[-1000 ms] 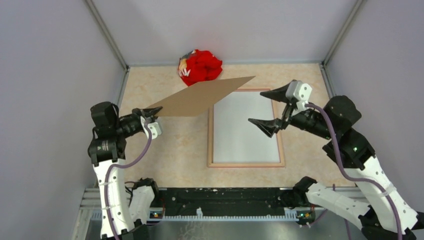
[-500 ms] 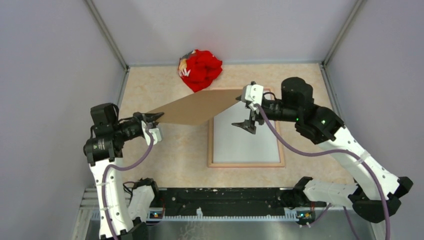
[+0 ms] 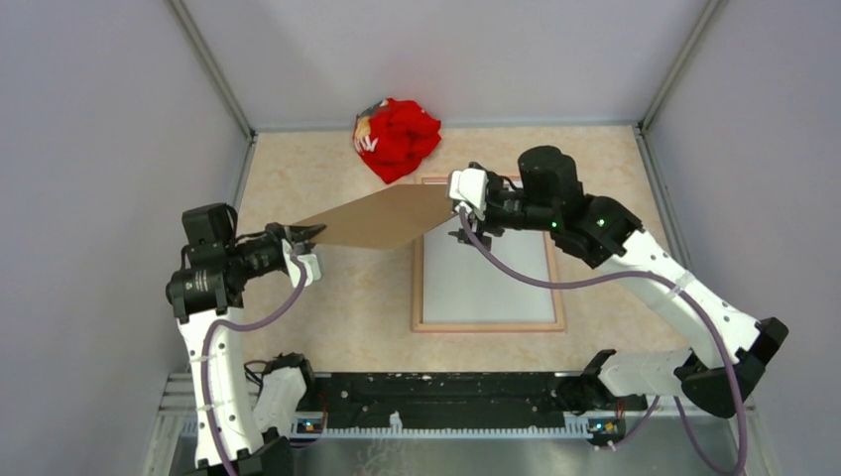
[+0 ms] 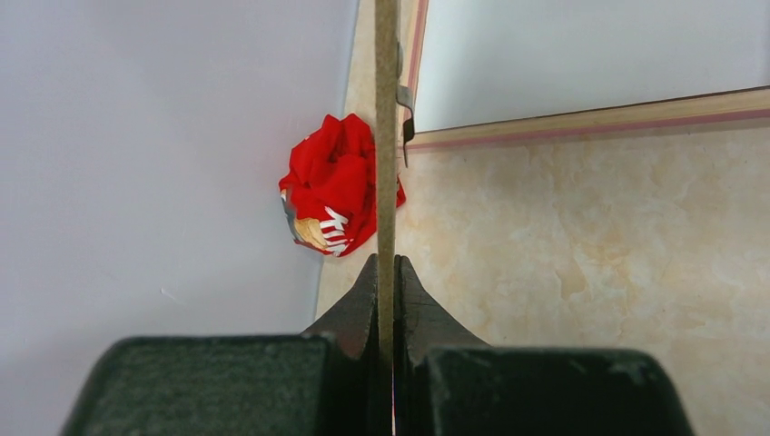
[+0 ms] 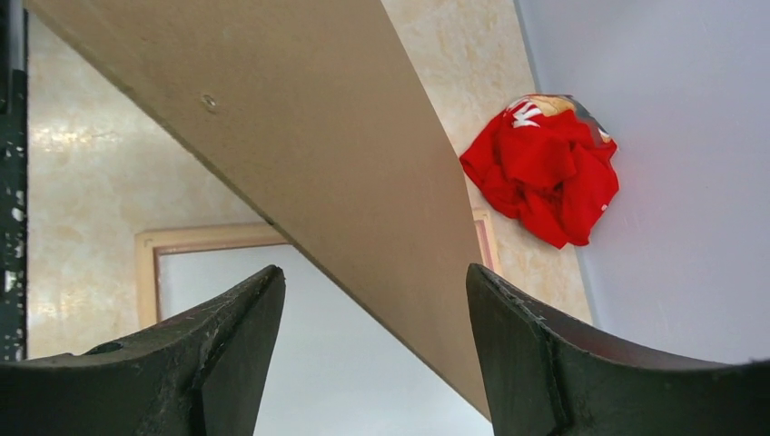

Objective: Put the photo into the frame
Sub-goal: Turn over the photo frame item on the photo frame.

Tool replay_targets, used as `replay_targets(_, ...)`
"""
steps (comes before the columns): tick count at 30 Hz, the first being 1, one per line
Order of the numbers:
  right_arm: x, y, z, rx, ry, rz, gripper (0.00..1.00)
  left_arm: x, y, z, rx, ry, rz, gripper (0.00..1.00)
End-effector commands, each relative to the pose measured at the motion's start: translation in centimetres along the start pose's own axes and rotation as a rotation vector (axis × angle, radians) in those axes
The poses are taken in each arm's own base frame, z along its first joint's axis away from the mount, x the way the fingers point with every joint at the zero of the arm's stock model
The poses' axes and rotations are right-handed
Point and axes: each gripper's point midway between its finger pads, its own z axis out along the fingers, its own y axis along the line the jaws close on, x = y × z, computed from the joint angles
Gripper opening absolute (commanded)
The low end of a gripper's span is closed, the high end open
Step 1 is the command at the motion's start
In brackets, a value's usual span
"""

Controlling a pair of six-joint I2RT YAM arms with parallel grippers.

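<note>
A brown hardboard panel (image 3: 382, 218) hangs tilted over the table, and my left gripper (image 3: 302, 236) is shut on its left corner. In the left wrist view the panel's thin edge (image 4: 386, 136) runs straight up from the pinched jaws (image 4: 387, 263). My right gripper (image 3: 458, 223) stands open at the panel's right end, over the frame's far left corner. In the right wrist view the panel (image 5: 318, 154) slants between and beyond the spread jaws (image 5: 374, 270) without touching them. The frame (image 3: 486, 325) lies flat, wood side up, with a plain white surface inside. The photo's picture is out of view.
A red cloth bundle (image 3: 397, 137) lies at the back wall, just behind the panel and the frame's far left corner (image 5: 182, 238). Grey walls close in the left, right and back sides. The arm bases stand along the near edge.
My right arm has swung left across the frame to the panel's right end, its jaws narrowing somewhat. The panel has come lower and flatter in the left gripper's hold.
</note>
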Motion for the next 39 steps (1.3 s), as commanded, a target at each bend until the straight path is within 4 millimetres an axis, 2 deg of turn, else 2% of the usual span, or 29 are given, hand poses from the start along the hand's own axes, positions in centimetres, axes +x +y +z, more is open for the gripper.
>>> replay_targets(1, -2.1, -2.3, 0.8, 0.053, -0.041, -0.099, 0.72, -2.7, 2.2, -0.2, -0.039, -0.099, 0.134, 0.00)
replay_targets(6, -2.1, -1.7, 2.0, 0.000, -0.047, -0.094, 0.63, -2.6, 2.2, -0.1, -0.039, -0.099, 0.135, 0.00)
replay_targets(11, -1.5, -0.8, 2.8, -0.035, -0.040, -0.092, 0.44, -2.3, 2.1, 0.0, -0.039, -0.096, 0.133, 0.00)
replay_targets(14, -1.8, -0.5, 2.9, -0.034, -0.060, -0.097, 0.28, -2.1, 2.3, 0.1, -0.051, -0.094, 0.133, 0.00)
replay_targets(17, -3.2, -0.6, 2.8, -0.009, -0.125, -0.103, 0.10, -2.1, 3.5, 0.1, -0.099, -0.104, 0.111, 0.00)
replay_targets(18, -3.7, -0.7, 2.6, 0.005, -0.148, -0.105, 0.00, -2.2, 4.2, 0.0, -0.127, -0.110, 0.098, 0.00)
replay_targets(20, -4.8, -1.1, 2.3, 0.034, -0.195, -0.089, 0.00, -2.6, 6.2, -0.3, -0.211, -0.123, 0.090, 0.02)
replay_targets(21, -5.5, -1.3, 2.1, 0.043, -0.220, -0.083, 0.00, -2.9, 7.1, -0.5, -0.256, -0.128, 0.084, 0.13)
replay_targets(22, -6.1, -1.6, 1.9, 0.055, -0.246, -0.072, 0.00, -3.1, 8.0, -0.8, -0.300, -0.133, 0.086, 0.33)
replay_targets(23, -6.9, -1.9, 1.7, 0.073, -0.275, -0.058, 0.00, -3.7, 9.2, -1.3, -0.356, -0.143, 0.117, 0.64)
replay_targets(24, -7.4, -2.2, 1.5, 0.085, -0.296, -0.047, 0.00, -3.9, 10.0, -1.6, -0.403, -0.148, 0.114, 0.85)
replay_targets(25, -7.9, -2.5, 1.3, 0.099, -0.319, -0.035, 0.00, -4.2, 10.9, -2.1, -0.449, -0.154, 0.116, 0.96)
replay_targets(31, -10.4, -4.8, 0.3, 0.208, -0.413, 0.078, 0.00, -4.1, 14.7, -3.6, -0.593, -0.142, -0.024, 0.98)
replay_targets(34, -11.3, -5.9, 0.0, 0.246, -0.430, 0.162, 0.00, -3.9, 15.9, -4.1, -0.647, -0.144, -0.081, 0.98)
replay_targets(39, -10.2, -8.5, 0.9, 0.323, -0.344, 0.405, 0.00, -3.0, 18.1, -5.4, -0.767, -0.136, -0.187, 0.98)
